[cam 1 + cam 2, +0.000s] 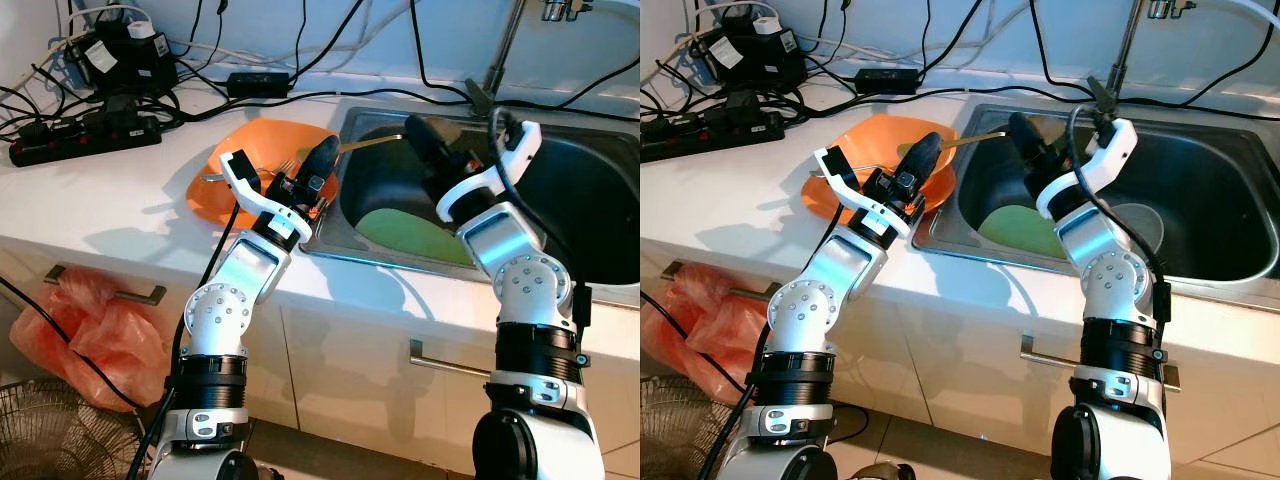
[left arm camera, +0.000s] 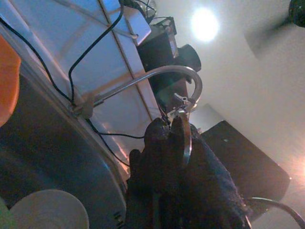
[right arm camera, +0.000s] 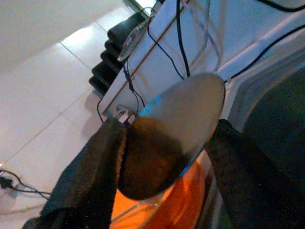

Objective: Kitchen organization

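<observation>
Kitchen organization at the sink point(image 1: 600, 285), seen from the head cameras. An orange plate point(image 1: 215, 185) lies on the white counter point(image 1: 110, 210) just beside the sink's left rim, with a fork point(image 1: 283, 166) resting on it. A green plate point(image 1: 400, 232) and a pale bowl point(image 1: 1140, 228) lie in the basin.

The left tool point(image 1: 312, 172) hovers over the orange plate near the sink rim; its wrist view shows the black fingers point(image 2: 164, 157) closed together on a thin metal strip, apparently the handle of a utensil, though which one cannot be told. The right tool point(image 1: 428, 140) sits above the basin's left side, its fingers point(image 3: 95, 167) set either side of a round metal blade, seemingly the head of a ladle or large spoon point(image 3: 183, 124), whose long handle runs across the sink edge toward the left tool. Whether the right fingers actually grip the blade is uncertain.

Risks, as judged:
- Both tools may be acting on one utensil; opposed pulls could twist it loose and drop it onto the plates.
- The grip on smooth metal looks shallow and may slip.
- Power strips point(image 1: 85, 135) and cables point(image 1: 300, 95) crowd the counter left of the sink; a swung handle could snag them.
</observation>
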Robot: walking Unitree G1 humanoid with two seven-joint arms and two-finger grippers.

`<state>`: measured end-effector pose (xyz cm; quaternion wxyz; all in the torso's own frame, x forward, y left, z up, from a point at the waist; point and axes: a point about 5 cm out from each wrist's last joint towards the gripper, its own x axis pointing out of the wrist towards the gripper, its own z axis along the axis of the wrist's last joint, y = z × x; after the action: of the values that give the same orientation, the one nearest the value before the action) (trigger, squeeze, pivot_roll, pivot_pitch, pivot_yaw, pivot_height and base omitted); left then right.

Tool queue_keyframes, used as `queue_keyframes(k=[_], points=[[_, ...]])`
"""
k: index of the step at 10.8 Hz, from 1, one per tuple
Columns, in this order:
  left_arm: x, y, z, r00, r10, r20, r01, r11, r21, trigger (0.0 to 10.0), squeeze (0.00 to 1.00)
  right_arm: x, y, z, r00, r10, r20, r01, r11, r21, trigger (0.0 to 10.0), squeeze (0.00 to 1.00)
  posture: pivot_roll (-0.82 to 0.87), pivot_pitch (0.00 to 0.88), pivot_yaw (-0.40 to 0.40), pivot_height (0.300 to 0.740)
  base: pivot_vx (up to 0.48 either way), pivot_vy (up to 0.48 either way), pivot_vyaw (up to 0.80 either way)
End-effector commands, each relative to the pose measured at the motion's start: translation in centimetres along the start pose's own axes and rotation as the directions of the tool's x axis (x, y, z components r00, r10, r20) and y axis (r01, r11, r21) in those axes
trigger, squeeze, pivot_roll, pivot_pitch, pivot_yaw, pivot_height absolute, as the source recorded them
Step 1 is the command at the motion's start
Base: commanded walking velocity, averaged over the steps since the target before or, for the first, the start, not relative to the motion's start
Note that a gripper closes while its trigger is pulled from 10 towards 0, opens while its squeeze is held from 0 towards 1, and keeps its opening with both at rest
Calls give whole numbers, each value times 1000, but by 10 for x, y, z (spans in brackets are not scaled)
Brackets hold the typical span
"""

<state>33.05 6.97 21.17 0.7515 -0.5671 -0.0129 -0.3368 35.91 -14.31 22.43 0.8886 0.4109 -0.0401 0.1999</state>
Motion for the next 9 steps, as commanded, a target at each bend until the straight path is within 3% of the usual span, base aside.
queue_keyframes(k=[1, 9], points=[[18, -27, -19, 992, -124, 1, 123, 989, -87, 0, 0, 3, 1, 5, 1000, -10, 21, 10, 1000, 14, 0, 0, -5, 32, 68, 740, 0, 0, 0], [16, -15, -17, 998, -63, -4, 63, 996, -59, 0, 0, 6, -2, 11, 998, -37, 55, 32, 995, 90, 0, 0, -4, 26, 68, 740, 0, 0, 0]])
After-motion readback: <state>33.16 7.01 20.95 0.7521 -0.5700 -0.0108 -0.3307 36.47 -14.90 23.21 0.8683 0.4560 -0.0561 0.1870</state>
